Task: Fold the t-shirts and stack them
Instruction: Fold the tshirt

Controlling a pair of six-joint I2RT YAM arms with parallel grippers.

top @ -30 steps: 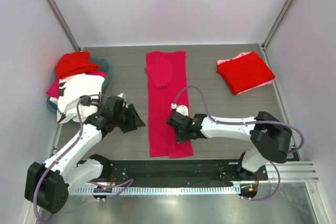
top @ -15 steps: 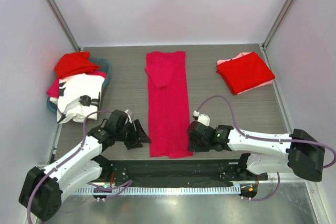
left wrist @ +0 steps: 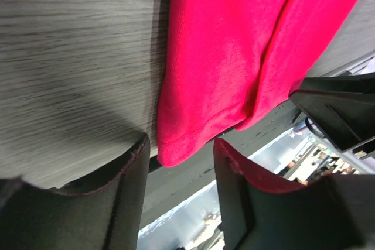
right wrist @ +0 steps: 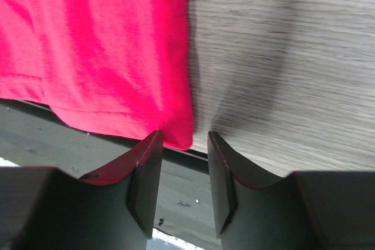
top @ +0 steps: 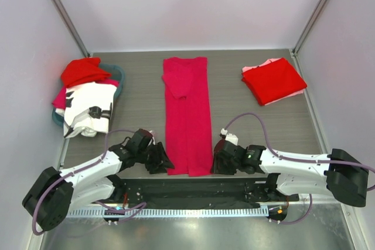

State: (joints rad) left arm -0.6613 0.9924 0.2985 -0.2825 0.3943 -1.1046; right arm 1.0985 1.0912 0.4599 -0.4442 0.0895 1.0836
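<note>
- crimson t-shirt (top: pixel 187 109): long folded strip, centre of top view, unmoved since 1 s ago.
- left gripper (top: pixel 163 161): dropped from mid-left to the strip's bottom-left corner; jaws apart, hem corner between them, unclamped.
- right gripper (top: pixel 215 164): off the cloth, now at bottom-right corner; jaws apart, corner at their mouth.
- red folded stack (top: pixel 273 80): upper right, unchanged.

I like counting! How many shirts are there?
6: a long pink-red shirt in the middle; a red shirt on a pale pink shirt at right; a red one, a white one and a pink one at the basket. More may be hidden.
</note>
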